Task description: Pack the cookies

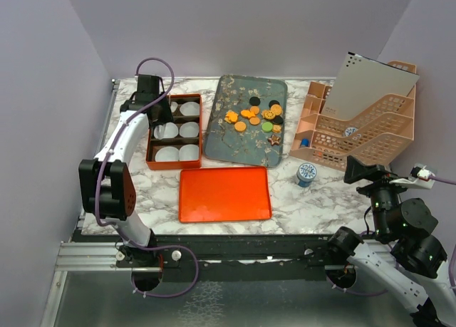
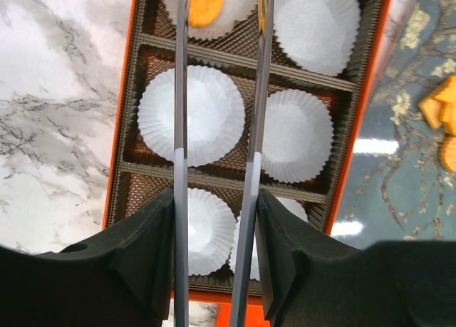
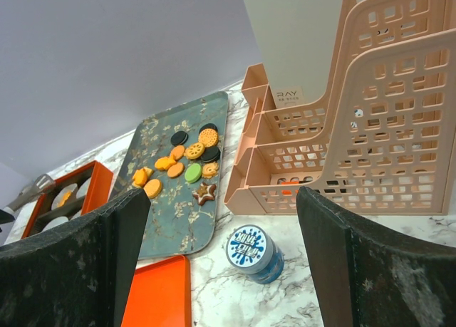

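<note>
Left gripper (image 1: 162,105) jaws parted, empty, over liner-filled orange box (image 2: 112,170), one orange cookie (image 2: 206,3) in a liner (image 2: 239,17), right gripper (image 3: 221,199) jaws open, cookies (image 3: 193,172) on floral tray (image 3: 171,220)

- Left wrist view: both fingers (image 2: 181,92) run off the top edge, so their tips are out of frame.
- One orange cookie (image 2: 208,5) is cut by the top edge and partly covered by a finger. Its full outline cannot be told.
- The two nearest paper liners (image 2: 214,231) are partly hidden behind the gripper body.
- Further cookies (image 2: 443,106) are cut by the right edge.
- Overhead view: the left gripper (image 1: 153,92) covers the far-left compartment of the box (image 1: 171,166).
- Small items inside the rack (image 1: 370,138) are too small to identify.
- The right arm (image 1: 399,224) is cut by the lower right corner.
- Right wrist view: the tin (image 3: 249,247) label is too blurred to read.
</note>
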Controlling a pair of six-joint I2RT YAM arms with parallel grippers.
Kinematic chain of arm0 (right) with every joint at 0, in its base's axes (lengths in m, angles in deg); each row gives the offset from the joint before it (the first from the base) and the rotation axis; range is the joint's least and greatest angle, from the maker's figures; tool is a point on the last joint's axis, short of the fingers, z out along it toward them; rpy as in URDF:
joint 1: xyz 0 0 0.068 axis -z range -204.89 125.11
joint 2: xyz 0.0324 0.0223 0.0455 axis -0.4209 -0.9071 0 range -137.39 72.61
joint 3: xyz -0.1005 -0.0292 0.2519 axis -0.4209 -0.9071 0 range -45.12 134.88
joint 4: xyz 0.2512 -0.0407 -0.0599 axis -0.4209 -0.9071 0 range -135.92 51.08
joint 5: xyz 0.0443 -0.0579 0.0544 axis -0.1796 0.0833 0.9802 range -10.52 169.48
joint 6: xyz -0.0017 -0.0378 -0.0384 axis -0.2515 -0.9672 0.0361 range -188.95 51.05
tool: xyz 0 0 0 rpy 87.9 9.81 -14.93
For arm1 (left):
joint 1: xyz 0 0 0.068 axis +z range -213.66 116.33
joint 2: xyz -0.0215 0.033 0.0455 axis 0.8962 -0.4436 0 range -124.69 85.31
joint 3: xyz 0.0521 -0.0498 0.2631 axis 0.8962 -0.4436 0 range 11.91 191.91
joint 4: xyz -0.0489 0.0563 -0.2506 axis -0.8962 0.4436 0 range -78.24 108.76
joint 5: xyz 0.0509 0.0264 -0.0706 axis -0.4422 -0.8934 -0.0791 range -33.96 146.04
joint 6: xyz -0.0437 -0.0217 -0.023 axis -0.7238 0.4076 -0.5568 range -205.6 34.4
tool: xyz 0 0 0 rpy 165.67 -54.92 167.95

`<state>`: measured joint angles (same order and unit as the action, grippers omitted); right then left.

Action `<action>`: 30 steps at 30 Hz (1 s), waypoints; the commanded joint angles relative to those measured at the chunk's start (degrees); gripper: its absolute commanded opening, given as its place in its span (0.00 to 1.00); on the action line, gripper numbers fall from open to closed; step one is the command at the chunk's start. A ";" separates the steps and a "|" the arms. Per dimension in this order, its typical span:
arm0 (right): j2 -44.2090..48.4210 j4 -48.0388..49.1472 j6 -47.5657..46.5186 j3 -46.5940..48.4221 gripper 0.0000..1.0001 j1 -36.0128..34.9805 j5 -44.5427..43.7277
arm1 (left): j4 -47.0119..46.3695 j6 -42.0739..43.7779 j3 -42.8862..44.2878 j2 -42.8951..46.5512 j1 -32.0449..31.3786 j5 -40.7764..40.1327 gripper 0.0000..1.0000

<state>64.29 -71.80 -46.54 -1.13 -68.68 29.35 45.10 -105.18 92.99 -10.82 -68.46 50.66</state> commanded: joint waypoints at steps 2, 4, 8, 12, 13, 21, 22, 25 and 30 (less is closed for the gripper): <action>0.14 -1.30 -0.88 0.49 0.92 -0.07 -1.49 | -1.22 4.26 0.18 5.07 -3.81 5.17 0.46; 0.31 -1.35 -0.82 0.53 0.92 -0.07 -1.38 | -1.07 5.42 0.22 5.70 -5.76 6.64 0.46; 0.58 -1.28 -0.88 0.40 0.92 -0.07 -1.38 | 0.73 7.13 1.47 5.43 -10.62 8.11 0.47; 0.58 -1.27 -0.97 0.40 0.92 -0.07 -1.38 | 2.71 5.77 2.44 4.31 -14.99 8.49 0.47; 0.66 -1.30 -0.97 0.40 0.92 -0.11 -1.38 | 2.78 5.06 2.36 4.12 -15.86 8.35 0.48; 0.89 -1.27 -0.89 0.31 0.92 -0.07 -1.29 | 2.74 0.13 3.65 1.43 -22.82 3.60 0.51; 0.93 -1.30 -0.88 0.31 0.92 -0.07 -1.30 | 2.70 -0.47 3.91 0.87 -23.43 2.56 0.51; 1.18 -1.31 -0.88 0.34 0.92 -0.07 -1.13 | 2.77 -1.87 4.69 -1.14 -24.94 0.30 0.52; 1.63 -1.28 -0.89 0.23 0.92 -0.07 -1.07 | 2.78 -2.61 6.66 -4.31 -26.75 -2.68 0.54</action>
<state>64.88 -72.04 -46.56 -1.13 -68.68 29.38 48.14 -105.92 96.42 -13.01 -94.08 52.65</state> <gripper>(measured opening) 0.917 0.535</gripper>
